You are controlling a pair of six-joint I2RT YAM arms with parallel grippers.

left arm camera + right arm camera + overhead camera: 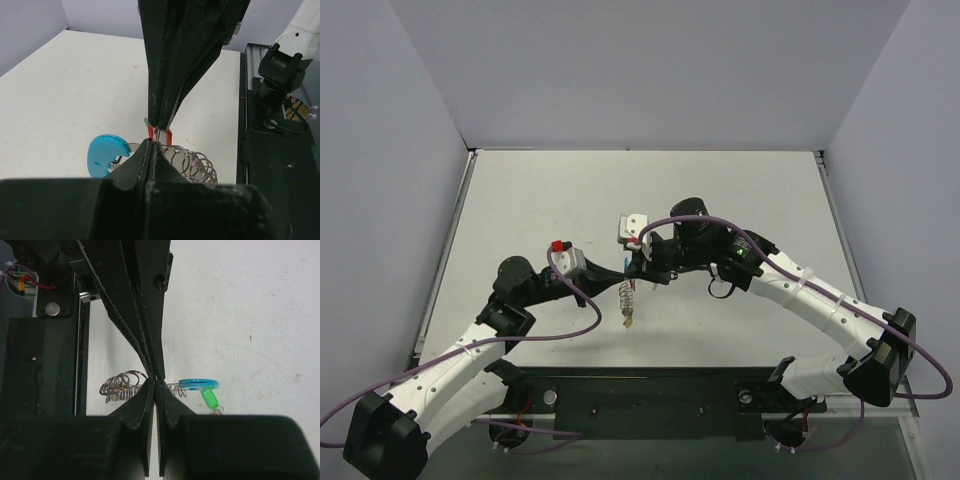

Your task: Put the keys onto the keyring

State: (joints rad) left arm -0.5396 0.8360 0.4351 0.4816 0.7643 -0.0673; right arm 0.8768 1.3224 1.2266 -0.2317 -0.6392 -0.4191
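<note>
Keyring [197,166] pinched by left fingers [131,167]; right fingers [165,75] clamp red-tagged key [168,136].

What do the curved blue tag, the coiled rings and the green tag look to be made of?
Blue tag: apparently plastic, opaque even light blue with a soft sheen. Coiled rings: metal, silvery, thin wire with bright reflections. Green tag: probably plastic too, smooth, evenly saturated green; too small to be sure.
</note>
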